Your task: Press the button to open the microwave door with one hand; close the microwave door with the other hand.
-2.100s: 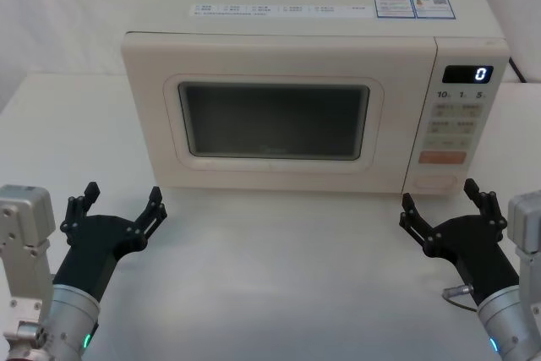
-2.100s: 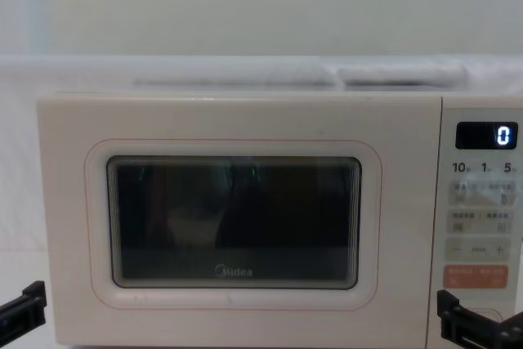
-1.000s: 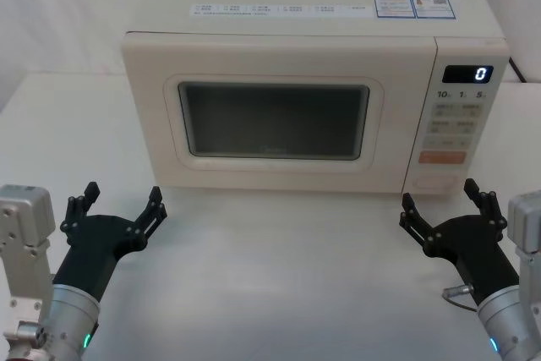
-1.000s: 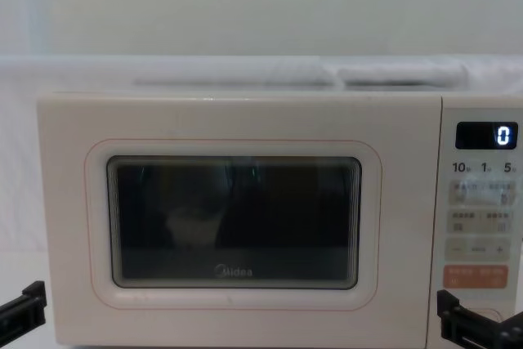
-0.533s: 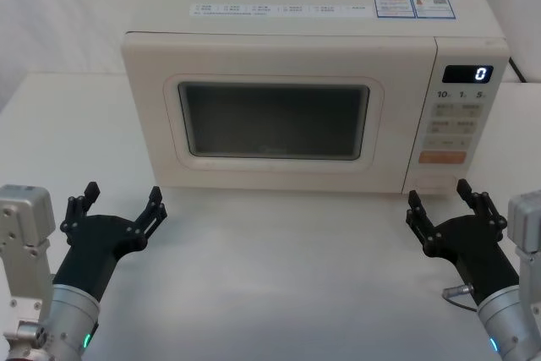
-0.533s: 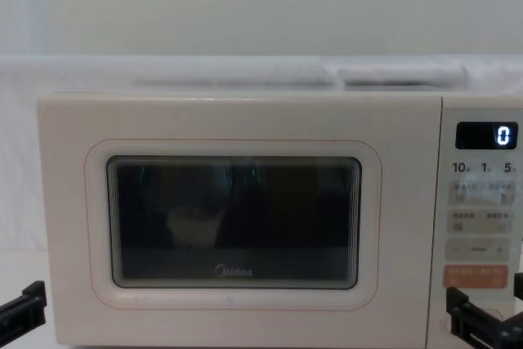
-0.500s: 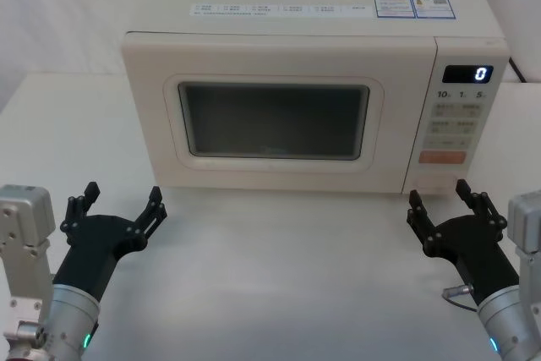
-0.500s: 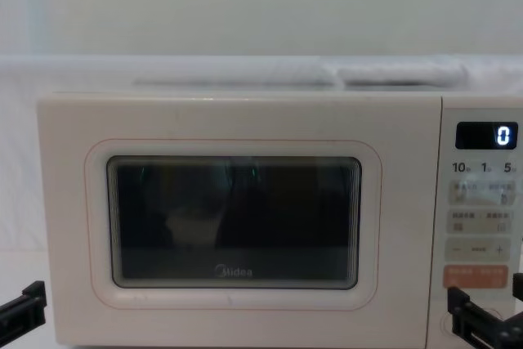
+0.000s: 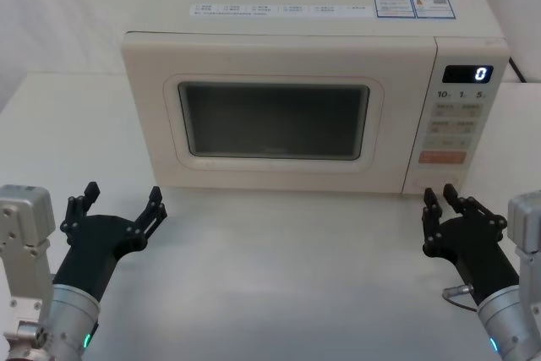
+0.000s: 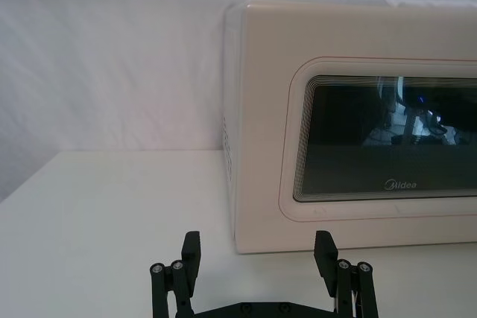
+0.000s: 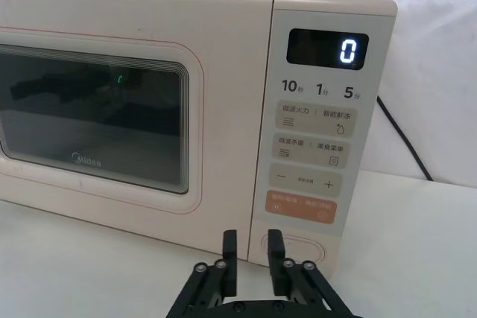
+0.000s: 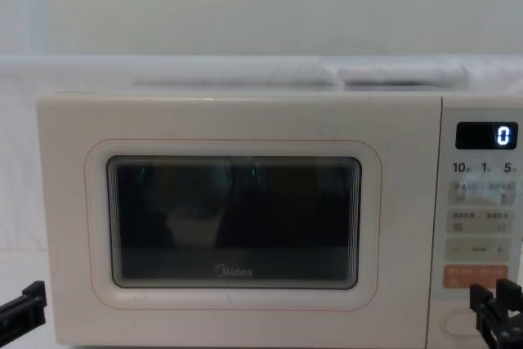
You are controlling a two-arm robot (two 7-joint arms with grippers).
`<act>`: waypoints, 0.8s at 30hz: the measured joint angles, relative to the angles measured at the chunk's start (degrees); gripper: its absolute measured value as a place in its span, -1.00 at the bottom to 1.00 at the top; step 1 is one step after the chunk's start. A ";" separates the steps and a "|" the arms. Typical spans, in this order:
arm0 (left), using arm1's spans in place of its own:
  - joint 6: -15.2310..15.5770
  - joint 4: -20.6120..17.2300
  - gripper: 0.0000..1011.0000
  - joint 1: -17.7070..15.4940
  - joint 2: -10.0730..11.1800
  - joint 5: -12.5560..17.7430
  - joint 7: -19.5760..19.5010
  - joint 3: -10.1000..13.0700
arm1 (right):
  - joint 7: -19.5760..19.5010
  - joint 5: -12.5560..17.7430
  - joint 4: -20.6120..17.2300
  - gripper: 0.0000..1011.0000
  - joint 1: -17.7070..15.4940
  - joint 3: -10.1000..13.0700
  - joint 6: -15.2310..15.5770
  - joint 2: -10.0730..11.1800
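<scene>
Facing the robot, microwave (image 9: pixel 279 107) lengthwise left-right, microwave door (image 9: pixel 275 120) closed.

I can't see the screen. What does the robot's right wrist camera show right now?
A cream microwave with its door shut, and the right tool, fingers nearly together, just in front of the oval button at the bottom of the key panel. The display reads 0.

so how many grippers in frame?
2. Left gripper hovers open over the table before the microwave, at its left corner. Right gripper sits nearly closed by the control panel's bottom button.
</scene>
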 joint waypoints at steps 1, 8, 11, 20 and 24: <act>0.00 0.00 0.98 0.00 0.00 0.00 0.00 0.00 | 0.00 0.00 0.00 -0.54 0.00 0.00 0.00 0.00; 0.00 0.00 0.98 0.00 0.00 0.00 0.00 0.00 | 0.00 0.00 0.00 -0.91 0.00 0.00 0.00 0.00; 0.00 0.00 0.98 0.00 0.00 0.00 0.00 0.00 | 0.00 0.00 0.00 -1.00 0.00 0.00 0.00 0.00; 0.00 0.00 0.98 0.00 0.00 0.00 0.00 0.00 | 0.00 0.00 0.00 -1.00 0.00 0.00 0.00 0.00; 0.00 0.00 0.98 0.00 0.00 0.00 0.00 0.00 | 0.00 0.00 0.00 -1.00 0.00 0.00 0.00 0.00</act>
